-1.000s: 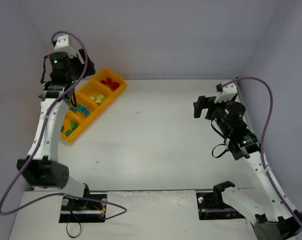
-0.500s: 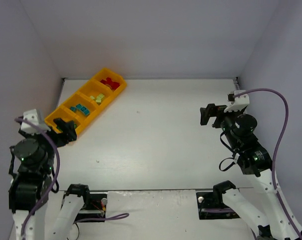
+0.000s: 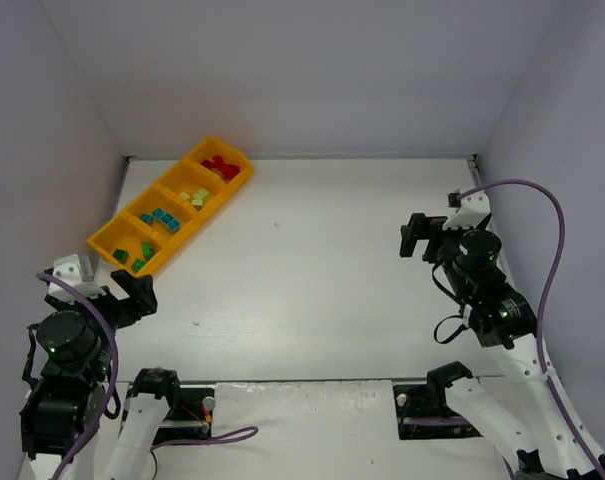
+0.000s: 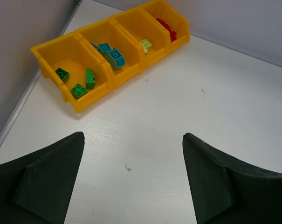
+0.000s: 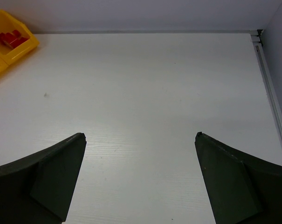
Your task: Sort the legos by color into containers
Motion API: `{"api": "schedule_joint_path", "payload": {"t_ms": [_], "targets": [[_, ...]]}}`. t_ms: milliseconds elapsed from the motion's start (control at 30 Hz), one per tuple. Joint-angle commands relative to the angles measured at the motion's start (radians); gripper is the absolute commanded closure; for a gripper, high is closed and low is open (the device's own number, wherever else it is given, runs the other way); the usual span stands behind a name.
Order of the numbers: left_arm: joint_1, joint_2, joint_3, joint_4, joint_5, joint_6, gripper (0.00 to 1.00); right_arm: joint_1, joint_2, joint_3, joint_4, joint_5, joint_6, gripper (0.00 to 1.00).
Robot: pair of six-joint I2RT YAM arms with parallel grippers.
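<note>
From the left wrist, the red legos [image 4: 168,29] and yellow-green legos [image 4: 146,44] show only partly behind their walls. The teal legos [image 4: 112,53] bunch too tightly to count, and the right wrist view cuts the tray [image 5: 26,46] off at its left edge. We count four compartments [image 4: 52,42] in that tray at the counter's [image 3: 312,260] far left, one colour each, with three green legos [image 4: 78,90] in the nearest. The left gripper [image 4: 132,140] sits high at the near left facing the tray and the right gripper [image 5: 141,135] hovers over the right side, both released and empty.
</note>
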Motion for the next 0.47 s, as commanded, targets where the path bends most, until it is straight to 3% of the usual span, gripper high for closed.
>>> {"api": "schedule_joint_path", "payload": {"t_ms": [0, 133, 433], "targets": [[-0.008, -0.034, -0.015, 0.034, 0.01, -0.06, 0.2, 0.007, 0.001, -0.011, 0.046, 0.021, 0.01, 0.0], [-0.008, -0.048, -0.03, 0.045, 0.056, -0.104, 0.2, 0.007, 0.015, 0.001, 0.046, 0.018, 0.004, 0.0], [-0.011, 0.009, -0.021, 0.031, 0.026, -0.109, 0.03, 0.007, 0.052, 0.05, 0.046, 0.003, -0.023, 0.0]]}}
